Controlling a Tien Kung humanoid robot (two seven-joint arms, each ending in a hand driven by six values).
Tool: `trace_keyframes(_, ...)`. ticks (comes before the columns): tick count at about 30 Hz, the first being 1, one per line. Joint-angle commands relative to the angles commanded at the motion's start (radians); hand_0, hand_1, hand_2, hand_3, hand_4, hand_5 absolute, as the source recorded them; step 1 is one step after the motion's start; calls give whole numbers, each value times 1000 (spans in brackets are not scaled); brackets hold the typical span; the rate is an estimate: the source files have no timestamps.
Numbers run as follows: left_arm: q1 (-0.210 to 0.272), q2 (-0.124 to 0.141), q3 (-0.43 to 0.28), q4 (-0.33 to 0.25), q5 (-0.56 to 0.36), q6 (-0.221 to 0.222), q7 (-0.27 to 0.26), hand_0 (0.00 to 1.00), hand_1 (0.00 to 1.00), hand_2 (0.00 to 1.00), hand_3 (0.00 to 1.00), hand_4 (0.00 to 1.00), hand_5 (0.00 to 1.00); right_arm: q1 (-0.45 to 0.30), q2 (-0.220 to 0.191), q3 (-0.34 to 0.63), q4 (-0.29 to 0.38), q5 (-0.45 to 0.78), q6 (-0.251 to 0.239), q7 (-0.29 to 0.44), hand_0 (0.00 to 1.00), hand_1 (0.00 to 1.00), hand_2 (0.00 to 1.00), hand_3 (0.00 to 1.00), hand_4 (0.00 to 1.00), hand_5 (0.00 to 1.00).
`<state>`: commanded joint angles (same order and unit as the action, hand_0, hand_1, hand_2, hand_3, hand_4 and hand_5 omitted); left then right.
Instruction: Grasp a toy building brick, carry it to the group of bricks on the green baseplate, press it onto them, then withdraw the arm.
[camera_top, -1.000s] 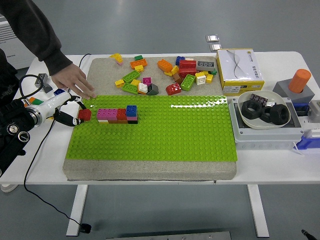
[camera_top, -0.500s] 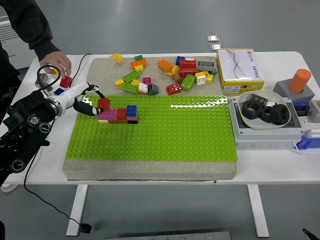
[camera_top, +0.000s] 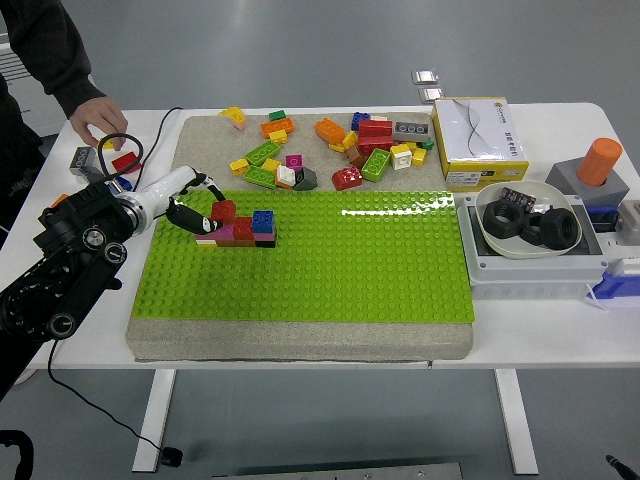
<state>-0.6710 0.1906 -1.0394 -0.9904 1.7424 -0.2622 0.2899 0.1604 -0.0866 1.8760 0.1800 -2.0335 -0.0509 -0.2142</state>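
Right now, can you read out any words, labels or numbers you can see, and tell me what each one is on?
Nothing can be read.
Yellow and white box: dark print on its top, too small and blurred.
Grey brick: dark round marks, not text as far as I can tell.
Black card in the white bowl: tiny marks, unreadable.

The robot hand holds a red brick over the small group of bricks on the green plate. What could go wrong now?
1. The red brick in the left robot hand looks tilted over the brick group, so it may not seat on the studs.
2. Pressing at the group's left end could shift or loosen it.
3. The person's hand and cable lie near the arm's way back.
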Motion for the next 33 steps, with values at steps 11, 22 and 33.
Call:
trace_keyframes(11, 2, -13, 18, 30, -4, 15, -13, 950, 971, 940, 493, 747, 2, -5, 3, -20, 0, 3, 2, 0, 518, 622, 729, 805, 901, 967)
trace_keyframes(22, -3, -22, 22, 48, -4, 26, -24, 950, 970, 939, 494, 745, 2, -7, 6, -17, 0, 2, 2, 2, 518, 622, 729, 805, 902, 968)
trace_keyframes(33, -5, -28, 22, 40, 6, 29, -28, 945, 969, 937, 494, 742, 2, -7, 6, -5, 0, -9, 3, 4, 517, 621, 725, 805, 904, 971)
